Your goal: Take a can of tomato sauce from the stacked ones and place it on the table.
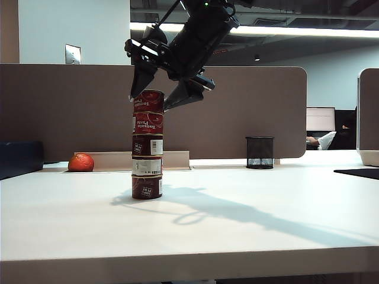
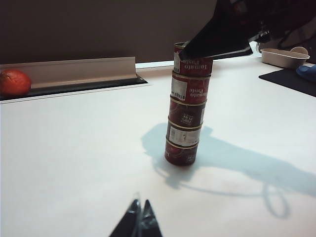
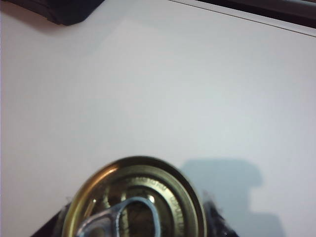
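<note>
Five dark-red tins make up the stacked ones, upright on the off-white table. My right gripper comes down from above and straddles the top can of tomato sauce, one finger on each side. In the right wrist view its gold lid with pull ring sits between blurred dark fingertips. Whether they press on it does not show. My left gripper is shut and empty, well above the table in front of the stack.
A round orange-red fruit lies at the back left by a pale rail. A black mesh cup stands at the back right. A dark mat and a beige tray are at the far right. A brown-grey partition closes the back.
</note>
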